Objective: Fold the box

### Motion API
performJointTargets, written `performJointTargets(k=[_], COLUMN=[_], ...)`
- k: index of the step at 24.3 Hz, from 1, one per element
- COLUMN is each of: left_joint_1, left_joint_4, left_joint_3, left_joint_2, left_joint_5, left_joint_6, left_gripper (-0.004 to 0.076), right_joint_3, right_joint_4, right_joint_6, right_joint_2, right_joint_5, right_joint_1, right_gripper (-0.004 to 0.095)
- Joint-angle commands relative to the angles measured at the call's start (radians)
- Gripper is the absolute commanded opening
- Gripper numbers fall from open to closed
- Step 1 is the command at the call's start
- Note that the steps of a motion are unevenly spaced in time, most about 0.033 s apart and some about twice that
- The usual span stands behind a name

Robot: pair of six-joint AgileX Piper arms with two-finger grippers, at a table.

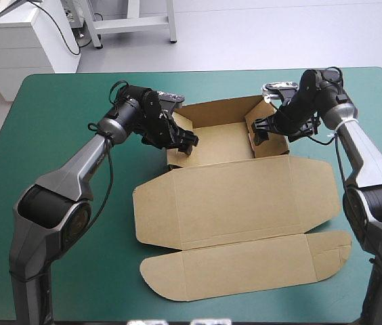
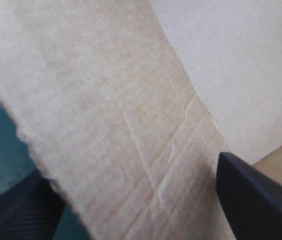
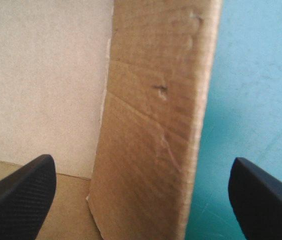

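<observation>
The brown box (image 1: 238, 203) lies mid-table as an open tray (image 1: 221, 142) at the far side, with its lid and tuck flap (image 1: 245, 264) flat toward the near edge. My left gripper (image 1: 183, 140) is at the tray's left wall, open. In the left wrist view that wall (image 2: 106, 100) stands between its black fingers (image 2: 128, 167). My right gripper (image 1: 262, 128) is at the tray's right wall, also open. The right wrist view shows that wall (image 3: 156, 125) upright between its fingers (image 3: 142, 159), with cover on the outer side.
The flat lid's side flaps (image 1: 154, 217) spread wide across the table's middle. Teal-green cover (image 1: 55, 135) shows to the left and right of the box and along the far edge.
</observation>
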Motion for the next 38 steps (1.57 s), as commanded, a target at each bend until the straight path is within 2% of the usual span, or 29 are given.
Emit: performJointTargets(k=[1,5,10,11,12,14,17,18,19,25,35,38], left_joint_1=[0.000,0.013,0.029,0.029,0.029,0.029,0.029,0.029,0.029,0.029,0.029,0.029], left_joint_4=[-0.019,-0.019,0.085,0.102,0.135,0.176,0.161,0.161,0.161,0.176,0.176,0.176], left_joint_3=[-0.032,-0.037,-0.141,-0.147,-0.147,-0.147,-0.147,-0.142,-0.122,0.077,0.771,0.920], left_joint_2=[-0.064,-0.095,-0.207,-0.224,-0.273,-0.348,-0.471,-0.500,-0.553,-0.745,-1.075,-1.146], left_joint_5=[-0.020,-0.017,0.129,0.129,0.129,0.129,0.129,0.129,0.129,0.129,0.127,0.086], left_joint_6=[0.004,0.004,0.012,0.012,0.012,0.012,0.066,0.075,0.112,0.112,0.106,0.060], left_gripper=[0.0588,0.0588,0.0580,0.0573,0.0536,0.0411,0.0110,0.0032,-0.0004,-0.0006,-0.0008,-0.0008], right_joint_3=[-0.032,-0.086,-0.193,-0.198,-0.198,-0.198,-0.198,-0.198,-0.198,-0.198,-0.198,-0.198], right_joint_4=[0.018,0.006,-0.008,-0.008,-0.012,-0.017,-0.042,-0.042,-0.042,-0.044,-0.039,-0.039], right_joint_6=[-0.012,-0.012,-0.012,-0.012,-0.025,-0.040,-0.040,-0.043,-0.043,-0.050,-0.061,-0.065], right_joint_2=[-0.057,-0.057,-0.080,-0.084,-0.095,-0.097,-0.097,-0.097,-0.097,-0.097,-0.095,-0.093], right_joint_5=[-0.008,0.001,0.008,0.008,0.008,0.008,0.008,0.008,0.008,0.006,0.002,0.006], right_joint_1=[0.001,-0.001,-0.003,-0.003,-0.003,-0.003,-0.003,-0.003,-0.003,-0.003,-0.003,-0.003], right_gripper=[0.0881,0.0880,0.0880,0.0880,0.0876,0.0876,0.0876,0.0876,0.0876,0.0876,0.0876,0.0876])
